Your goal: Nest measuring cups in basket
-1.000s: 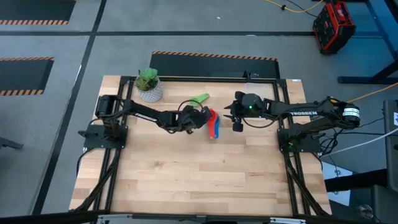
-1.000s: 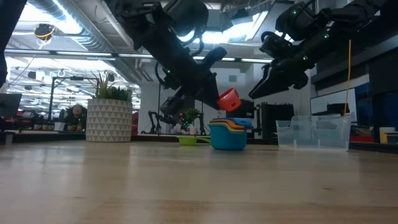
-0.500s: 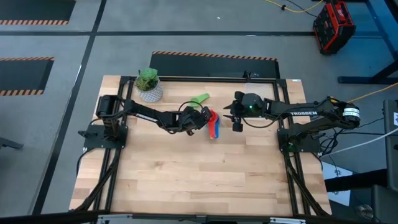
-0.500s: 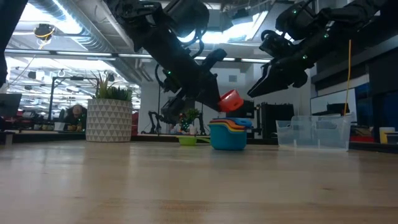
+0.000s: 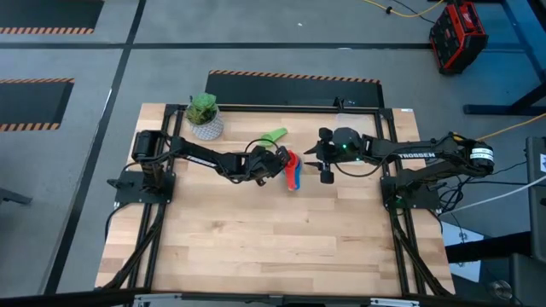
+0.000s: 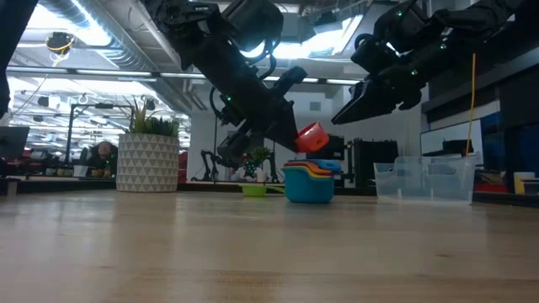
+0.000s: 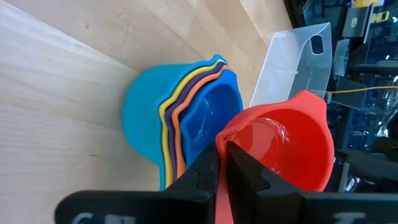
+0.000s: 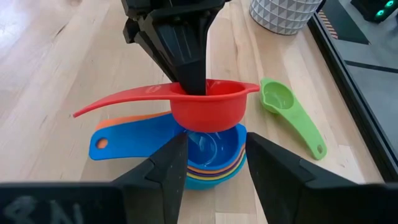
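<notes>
1. Two arms are meeting near the middle of the table (image 5: 256,239), toward its far side.
2. The left gripper (image 8: 193,84) is pinching the rim of the red cup (image 8: 208,106) with its fingers closed tight, holding it in the air.
3. The red cup is hanging just above the stack of cups (image 6: 309,183), tilted in the low view, its long handle sticking out sideways.
4. The stack is sitting on the table, blue cups outermost with yellow and orange edges showing between them.
5. The right gripper (image 5: 322,157) is hovering in the air just beside the stack, its fingers (image 8: 163,177) standing partly apart and holding nothing.
6. The green cup (image 8: 287,111) is lying alone on the wood, near the stack on the side toward the potted plant (image 5: 205,115).
7. The clear basket (image 6: 425,179) is standing on the table apart from the stack, with no cup inside it that can be seen.
</notes>
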You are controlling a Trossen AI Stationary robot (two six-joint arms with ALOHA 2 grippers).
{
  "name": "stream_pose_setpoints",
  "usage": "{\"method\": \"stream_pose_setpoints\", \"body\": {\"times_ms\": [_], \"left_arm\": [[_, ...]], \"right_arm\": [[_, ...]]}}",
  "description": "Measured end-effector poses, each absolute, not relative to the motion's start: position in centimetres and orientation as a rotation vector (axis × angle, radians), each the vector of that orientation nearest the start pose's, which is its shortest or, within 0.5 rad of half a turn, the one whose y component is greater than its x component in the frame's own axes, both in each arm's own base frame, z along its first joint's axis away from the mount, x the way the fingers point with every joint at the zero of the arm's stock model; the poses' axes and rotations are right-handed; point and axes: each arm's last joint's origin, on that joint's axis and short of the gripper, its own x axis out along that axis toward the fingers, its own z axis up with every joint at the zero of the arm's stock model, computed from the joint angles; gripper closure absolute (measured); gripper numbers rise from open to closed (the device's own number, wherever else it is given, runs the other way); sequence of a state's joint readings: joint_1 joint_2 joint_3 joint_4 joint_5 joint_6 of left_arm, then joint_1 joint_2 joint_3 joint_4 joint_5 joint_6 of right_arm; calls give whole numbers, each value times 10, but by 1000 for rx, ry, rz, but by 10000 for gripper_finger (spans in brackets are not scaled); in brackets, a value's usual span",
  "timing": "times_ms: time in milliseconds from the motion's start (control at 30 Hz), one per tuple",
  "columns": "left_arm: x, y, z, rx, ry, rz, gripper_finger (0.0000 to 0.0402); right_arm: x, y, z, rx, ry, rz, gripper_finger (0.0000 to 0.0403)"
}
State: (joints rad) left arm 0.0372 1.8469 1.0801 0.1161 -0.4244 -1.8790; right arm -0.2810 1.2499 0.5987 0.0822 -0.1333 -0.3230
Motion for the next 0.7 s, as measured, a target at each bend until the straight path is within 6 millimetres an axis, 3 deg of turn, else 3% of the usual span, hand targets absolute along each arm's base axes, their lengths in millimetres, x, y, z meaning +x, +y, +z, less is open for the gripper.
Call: {"method": "stream_pose_setpoints", "body": {"times_ms": [700], "left_arm": [[385, 23, 174, -1668, 12, 878, 392]], "right_arm": [[241, -65, 202, -198, 570, -53, 235]]}}
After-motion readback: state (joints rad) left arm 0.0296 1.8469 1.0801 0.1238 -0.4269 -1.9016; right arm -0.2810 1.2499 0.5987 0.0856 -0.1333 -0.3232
